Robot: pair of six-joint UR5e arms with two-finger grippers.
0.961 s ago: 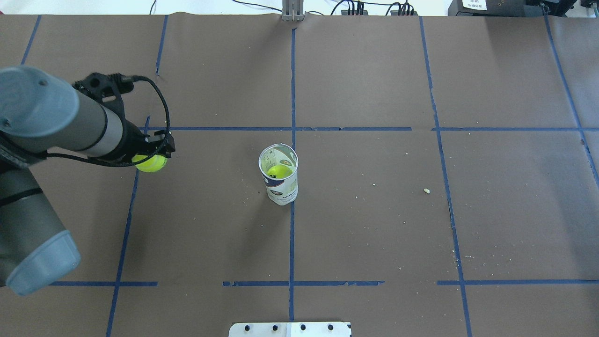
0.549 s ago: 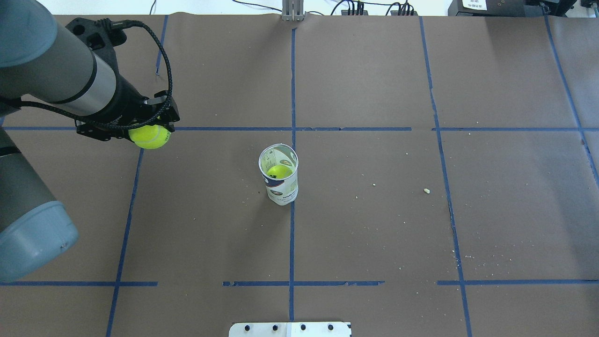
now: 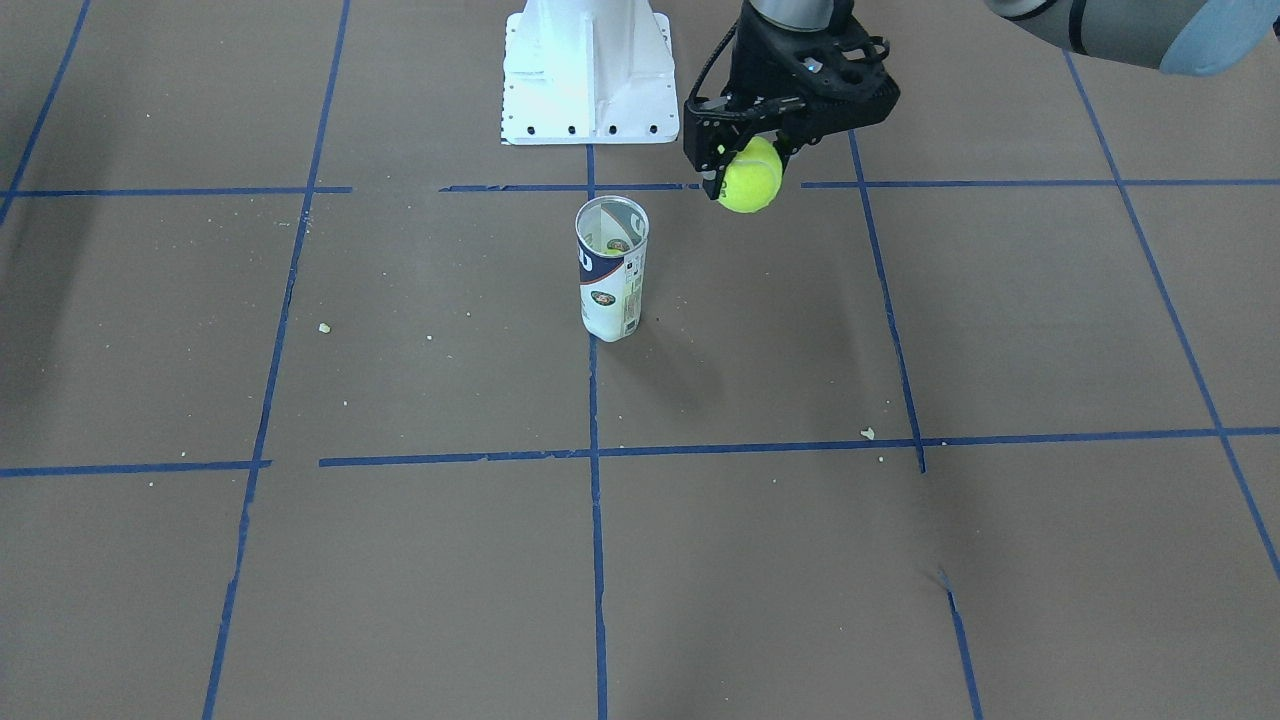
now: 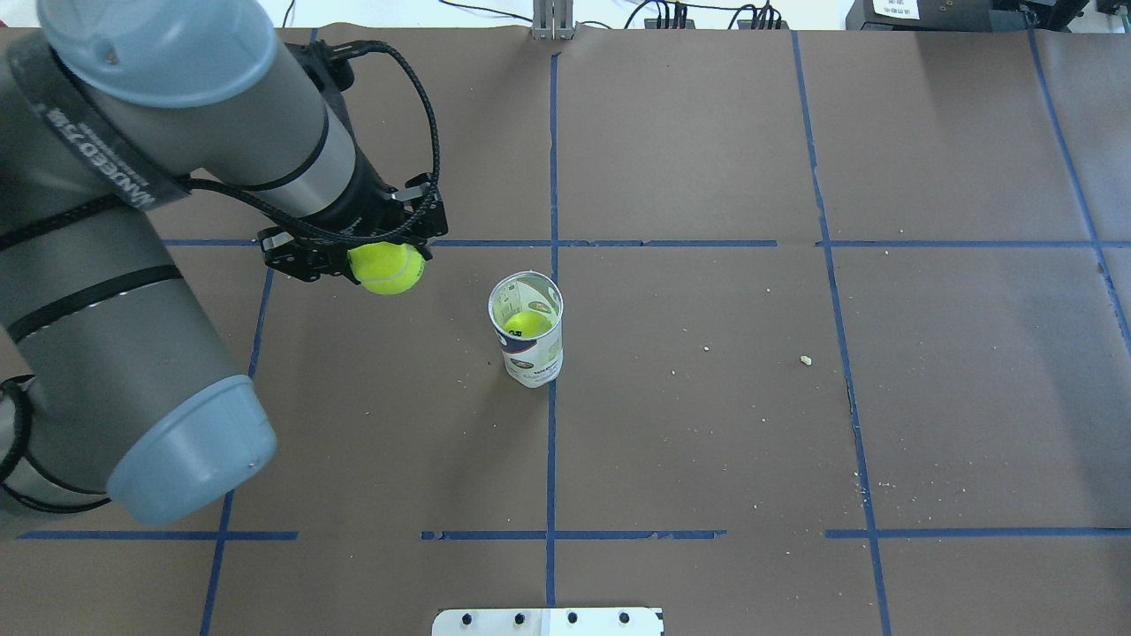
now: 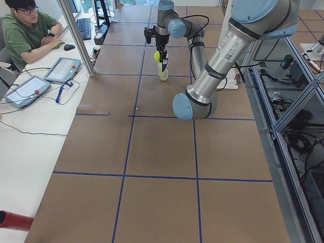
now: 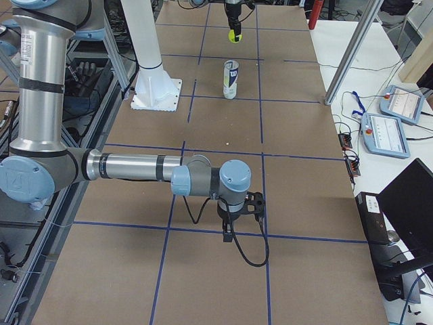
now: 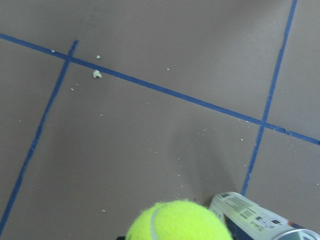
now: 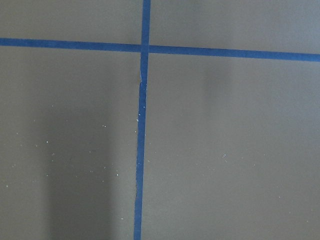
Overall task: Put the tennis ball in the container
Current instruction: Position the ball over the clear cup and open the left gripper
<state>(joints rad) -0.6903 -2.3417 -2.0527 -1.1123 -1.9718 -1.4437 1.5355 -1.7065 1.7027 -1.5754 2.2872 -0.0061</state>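
A yellow-green tennis ball (image 4: 386, 268) hangs above the table with my left gripper (image 4: 390, 258) shut on it, up and to the left of the container. The front view shows the same ball (image 3: 750, 175) under the black fingers, right of the tube. The container (image 4: 527, 340) is a clear tube with a white and navy label, standing upright on the centre tape line with its mouth open. A second ball (image 4: 527, 323) lies inside it. The left wrist view has the held ball (image 7: 179, 222) at the bottom, the tube (image 7: 260, 220) beside it. My right gripper (image 6: 240, 217) shows only in the exterior right view; its state cannot be told.
The white pedestal (image 3: 588, 70) stands behind the tube at the robot's side. Blue tape lines (image 4: 551, 442) grid the brown paper, with small crumbs (image 4: 805, 359) scattered to the right. An operator (image 5: 25, 30) sits beyond the table's far edge by two tablets.
My left arm has carried the ball up off the left tape line and then rightward, closer to the tube. The tube and the ball inside it have not moved.
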